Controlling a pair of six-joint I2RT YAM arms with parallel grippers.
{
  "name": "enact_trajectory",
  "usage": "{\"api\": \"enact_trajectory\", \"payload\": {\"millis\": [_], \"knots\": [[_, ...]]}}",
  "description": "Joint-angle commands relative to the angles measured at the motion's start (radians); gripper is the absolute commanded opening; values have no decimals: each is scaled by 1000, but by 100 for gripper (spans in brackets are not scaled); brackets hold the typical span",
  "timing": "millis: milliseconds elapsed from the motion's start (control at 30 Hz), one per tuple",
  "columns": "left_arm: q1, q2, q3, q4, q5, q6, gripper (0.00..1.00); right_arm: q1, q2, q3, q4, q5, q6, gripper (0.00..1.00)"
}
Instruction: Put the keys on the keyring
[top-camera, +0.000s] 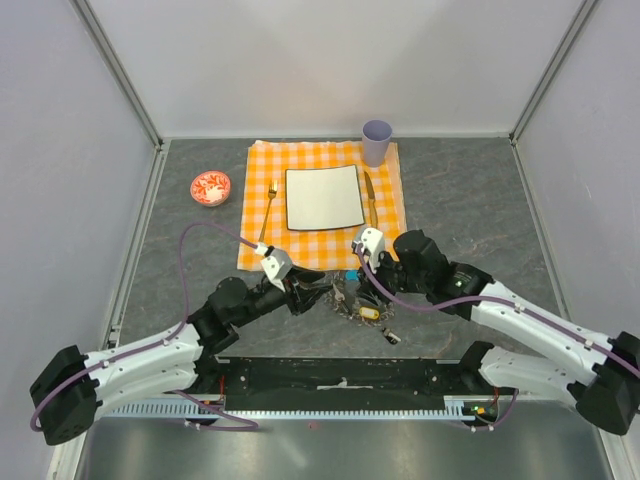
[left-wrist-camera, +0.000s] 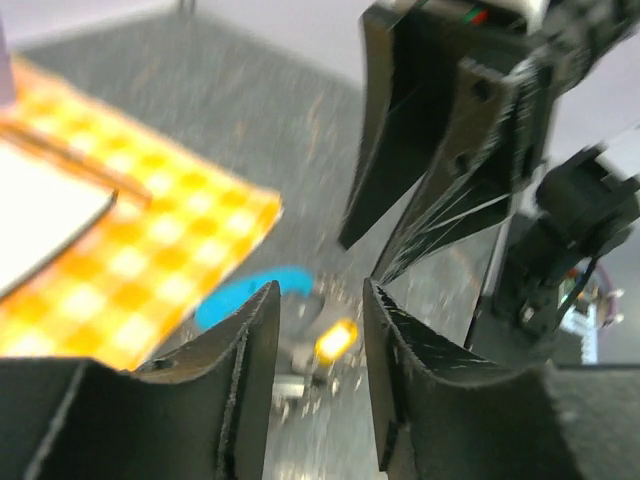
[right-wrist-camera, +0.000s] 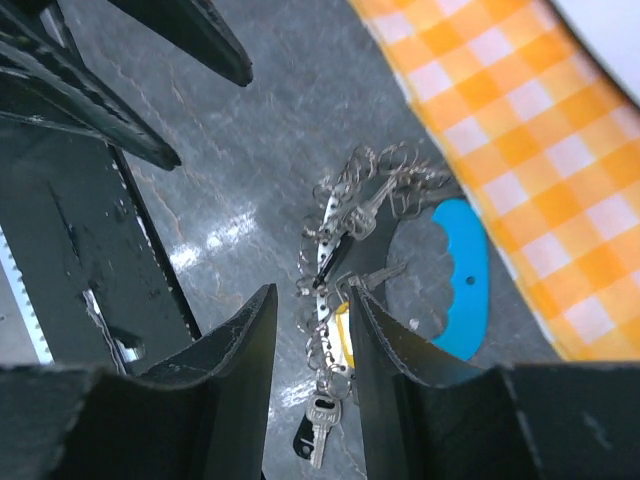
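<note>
Two grippers – left gripper (left-wrist-camera: 320, 292) part open, empty; right gripper (right-wrist-camera: 311, 295) narrow gap, empty. One keyring (right-wrist-camera: 465, 275), yellow tag. keys (right-wrist-camera: 318, 428) – a few clear, rest tangled in chain (right-wrist-camera: 385, 175), uncountable.

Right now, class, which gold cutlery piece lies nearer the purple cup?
The gold knife, on the right of the plate just below the cup; the fork lies on the plate's left.

No text, label, brand or number is legible on anything
</note>
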Motion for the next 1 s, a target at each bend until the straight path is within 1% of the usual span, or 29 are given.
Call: {"api": "enact_trajectory", "payload": {"millis": [0,67,167,200,267,300,433,567,733,767,867,900,967], "knots": [[-2,-30,67,-540,-129,-77,47,-2,91,-22,23,-36,27,42],[-2,-19,62,-578,-119,-97,48,-2,120,-48,52,-39,41,42],[-2,10,38,-578,-107,-133,49,-3,167,-82,130,-32,126,42],[-4,28,30,-572,-109,-143,49,-3,204,-88,172,-29,146,42],[-4,47,16,-543,-106,-160,49,-3,240,-100,203,-33,182,42],[-4,65,8,-534,-104,-164,49,-3,262,-108,242,-24,223,42],[-4,122,1,-491,-93,-174,49,-3,295,-166,396,-44,312,42],[-4,189,5,-442,-73,-174,50,-5,376,-168,431,-19,324,42],[-4,271,44,-420,-44,-161,50,-5,436,-176,488,4,352,40],[-4,292,51,-420,-35,-158,50,-5,450,-177,488,30,354,39],[-4,321,76,-411,-11,-155,50,-3,433,-183,464,83,364,28],[-4,338,88,-406,-4,-154,50,-3,416,-188,451,99,367,19],[-4,352,99,-400,11,-149,50,-3,372,-203,418,134,373,12]]}}
